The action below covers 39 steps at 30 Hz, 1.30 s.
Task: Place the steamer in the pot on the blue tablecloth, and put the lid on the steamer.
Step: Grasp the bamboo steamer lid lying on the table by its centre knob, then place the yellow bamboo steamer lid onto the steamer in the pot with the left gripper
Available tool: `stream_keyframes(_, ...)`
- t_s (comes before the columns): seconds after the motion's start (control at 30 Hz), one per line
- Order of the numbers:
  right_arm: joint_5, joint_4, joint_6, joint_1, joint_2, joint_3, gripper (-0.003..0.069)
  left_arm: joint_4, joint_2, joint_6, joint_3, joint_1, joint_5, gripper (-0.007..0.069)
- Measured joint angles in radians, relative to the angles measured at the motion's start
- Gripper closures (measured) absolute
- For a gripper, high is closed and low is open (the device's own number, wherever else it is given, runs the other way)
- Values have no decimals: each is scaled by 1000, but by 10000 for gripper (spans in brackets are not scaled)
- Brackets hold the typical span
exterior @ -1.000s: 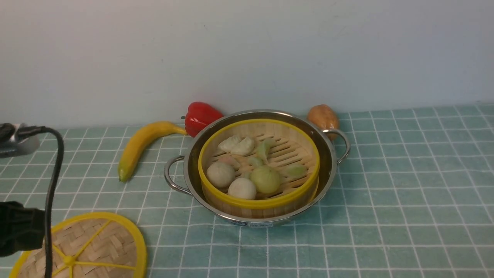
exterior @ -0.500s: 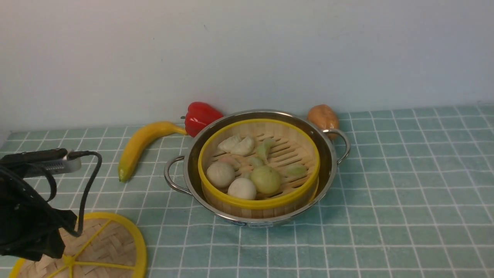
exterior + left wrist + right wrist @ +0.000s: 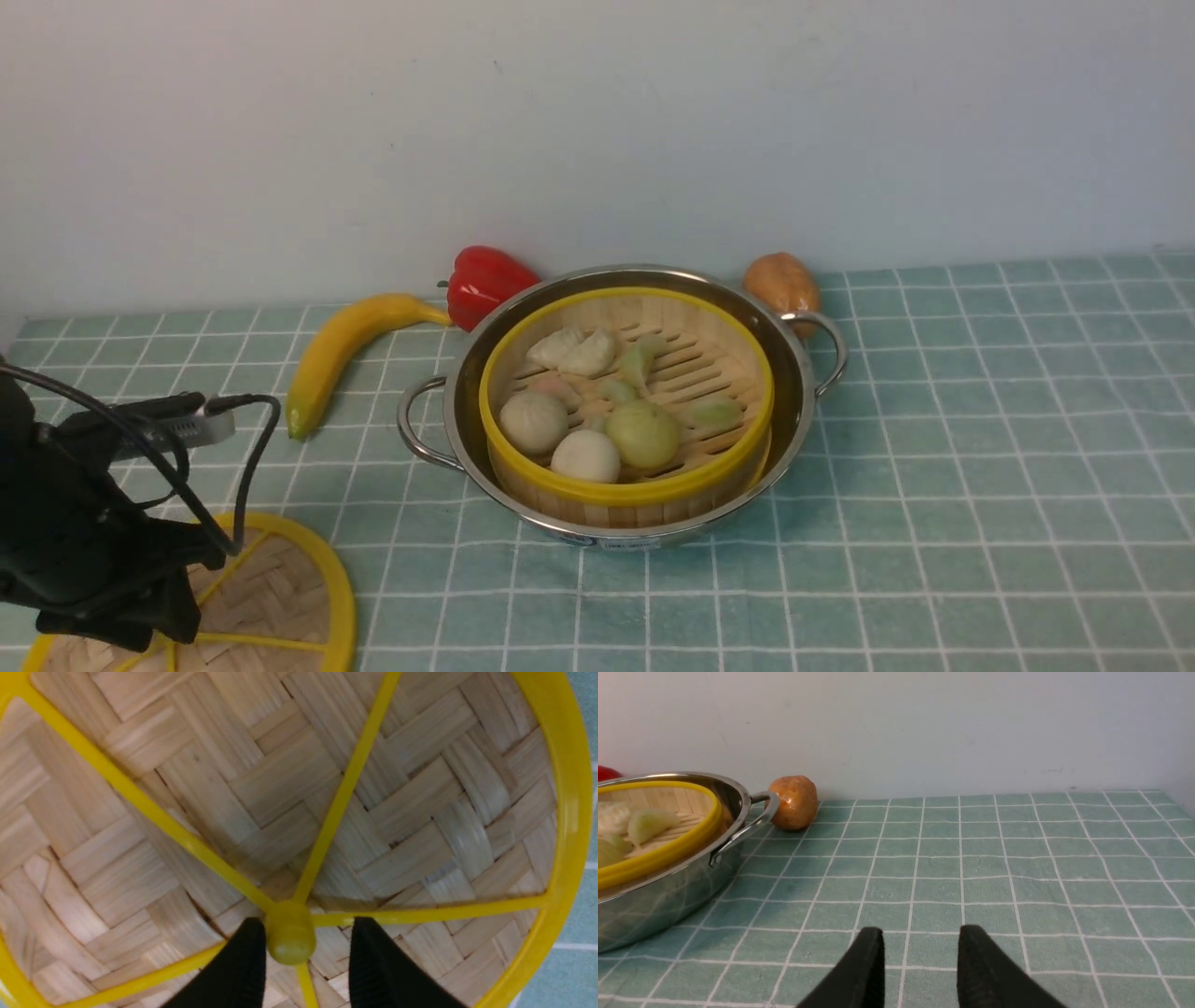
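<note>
The steamer (image 3: pixel 695 364), holding white and green toy buns, sits inside the pot (image 3: pixel 801 392) on the blue tablecloth (image 3: pixel 980 467). The lid (image 3: pixel 280 588) lies flat on the cloth at the near left, apart from the pot. My left arm (image 3: pixel 84 551) hangs over the lid and hides part of it. In the left wrist view my left gripper (image 3: pixel 306 933) is open, its fingers (image 3: pixel 243 961) on either side of the lid's yellow centre hub (image 3: pixel 289 940). My right gripper (image 3: pixel 920 938) is open and empty above bare cloth, right of the pot (image 3: pixel 668 896); it is out of the front view.
A banana (image 3: pixel 336 345) and a red pepper (image 3: pixel 485 280) lie behind the pot on the left. A potato (image 3: pixel 782 280) sits by the pot's right handle; it also shows in the right wrist view (image 3: pixel 793 802). A wall stands close behind.
My left arm has come in from the left edge and dropped lower over the lid, now covering more of it. The pot, steamer and lid have not moved.
</note>
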Motion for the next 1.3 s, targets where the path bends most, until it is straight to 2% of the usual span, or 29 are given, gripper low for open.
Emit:
stream_keyframes(0.2,0,0,2,0,0,0,416,2,24,0,-4,0,0,401)
stream_keyframes(0.3,0,0,3,0,0,0,416,7,24,-1,-6,0,3,503)
stream_keyframes(0.33,0,0,3,0,0,0,416,7,24,-1,-6,0,8,509)
stream_keyframes(0.73,0,0,3,0,0,0,416,-20,24,14,-21,0,52,508)
stream_keyframes(0.9,0,0,3,0,0,0,416,-90,-34,113,-128,0,134,508)
stream_keyframes(1.03,0,0,3,0,0,0,416,-96,-99,129,-228,-8,151,508)
stream_keyframes(1.23,0,0,3,0,0,0,416,-101,-145,177,-450,-115,191,508)
stream_keyframes(1.3,0,0,3,0,0,0,416,-103,-129,240,-522,-205,191,508)
